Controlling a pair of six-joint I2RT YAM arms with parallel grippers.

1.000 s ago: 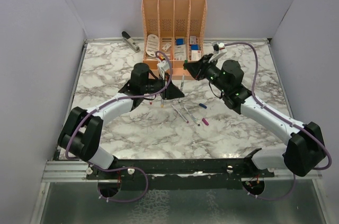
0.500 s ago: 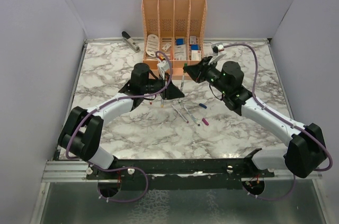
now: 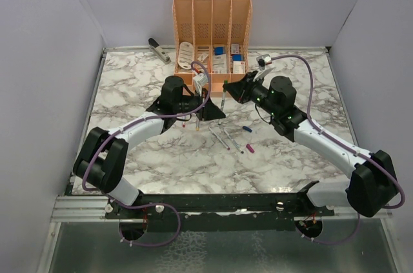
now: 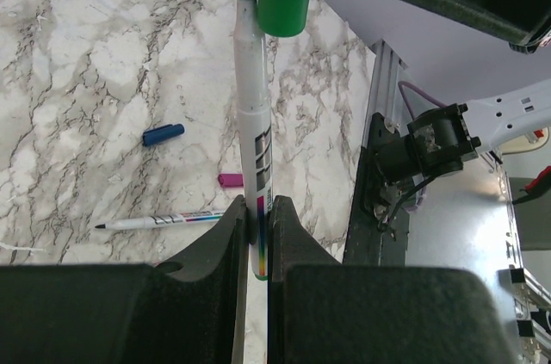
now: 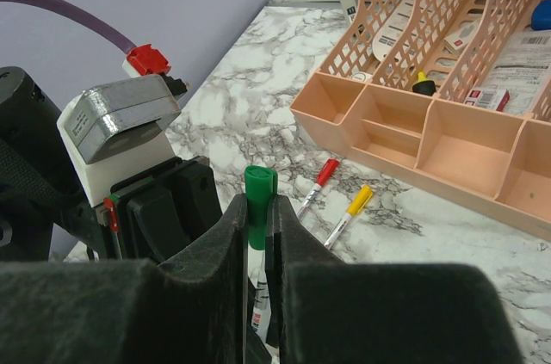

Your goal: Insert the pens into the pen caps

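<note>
Fingers of the left gripper (image 4: 256, 211) are clamping the lower end of a white pen (image 4: 252, 123), holding it upright above the marble table (image 3: 129, 86), while the right gripper (image 5: 256, 213) is pinching a green cap (image 5: 259, 183) at the pen's top end. Cap and pen tip are touching; whether the tip is sitting inside the cap cannot be told, since the left wrist view shows the tip at the cap's edge and the right wrist view shows the two in line. The two grippers are facing each other over the middle of the table, just in front of an orange desk organiser (image 3: 211, 2). On the marble below, a blue cap (image 4: 163, 134) and a magenta cap (image 4: 230, 180) are lying apart from each other, with a loose pen (image 4: 164, 221) resting uncapped near them. A red-capped pen (image 5: 317, 185) and a yellow-capped pen (image 5: 349, 211) are lying side by side near the organiser's front trays. A stapler (image 3: 159, 50) is sitting at the far left corner.
</note>
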